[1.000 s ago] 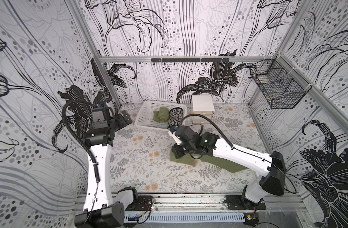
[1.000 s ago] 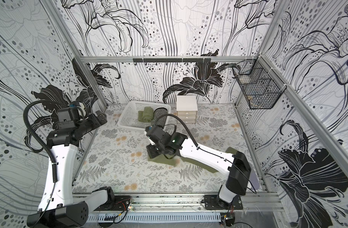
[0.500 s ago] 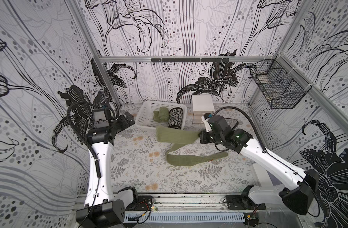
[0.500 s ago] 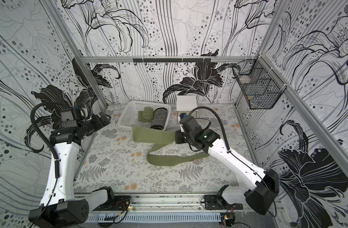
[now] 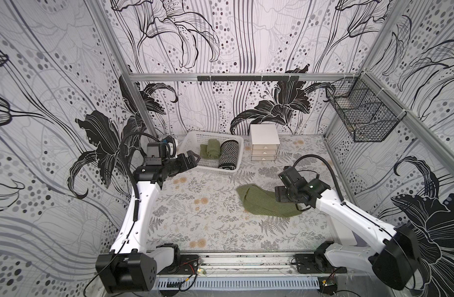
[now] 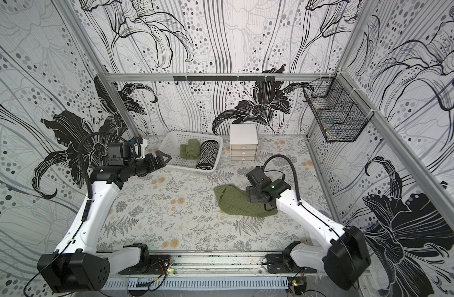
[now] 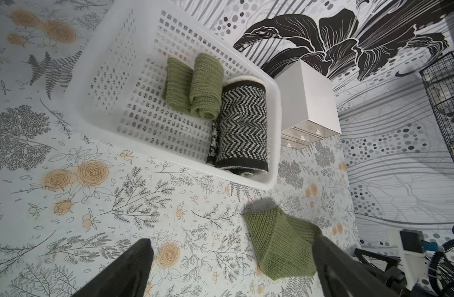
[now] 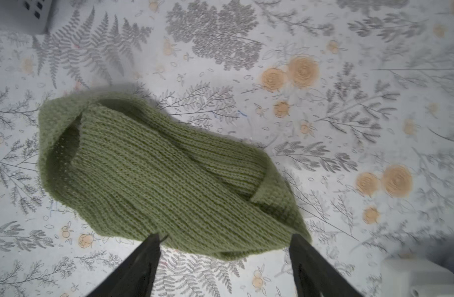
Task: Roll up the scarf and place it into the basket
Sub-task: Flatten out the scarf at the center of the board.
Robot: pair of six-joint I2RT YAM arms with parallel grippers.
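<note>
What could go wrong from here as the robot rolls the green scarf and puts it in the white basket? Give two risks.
1. The scarf lies doubled over and skewed on the table, not flat, so it may roll up loose or lopsided.
2. The open left gripper appears close to a corner of the basket; a careless move could knock it.

The olive-green knitted scarf lies unrolled in a loose, folded heap on the floral table, near the shallow white perforated basket farther back, which holds a green roll and a zigzag roll.
</note>
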